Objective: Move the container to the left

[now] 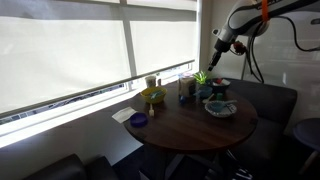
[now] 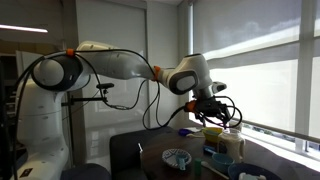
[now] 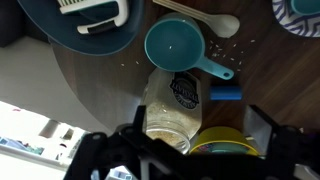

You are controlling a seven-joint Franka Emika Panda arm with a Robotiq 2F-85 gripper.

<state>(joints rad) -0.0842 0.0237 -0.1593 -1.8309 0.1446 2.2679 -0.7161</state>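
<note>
End effector point(image 3: 188, 150) is open and empty: fingers point(image 3: 268, 135) spread wide at the bottom of the wrist view, nothing between them. In an exterior view it hangs high point(image 1: 216, 55) over the plant point(image 1: 202, 77) side of the bench point(image 1: 190, 125).

Container point(image 3: 172, 105) stands upright near the bench edge, just beside the yellow bowl point(image 3: 222, 148). Can't tell if they touch. It's well apart from you.

- Traverse over it first, then descend straight.
- Centre the container between the fingers. Turn the wrist so neither finger lands on the bowl rim; that's the tight side.
- The teal measuring cup point(image 3: 178, 45) is near on the opposite side, so mind it too.
- Grip at the dark label band, below the top. The wall looks smooth and will likely slip under a light squeeze.
- Lift just clear, don't drag. It's tall and narrow, so it'll probably tip.
- Going left, check the purple dish point(image 1: 139, 120) isn't in your path.
</note>
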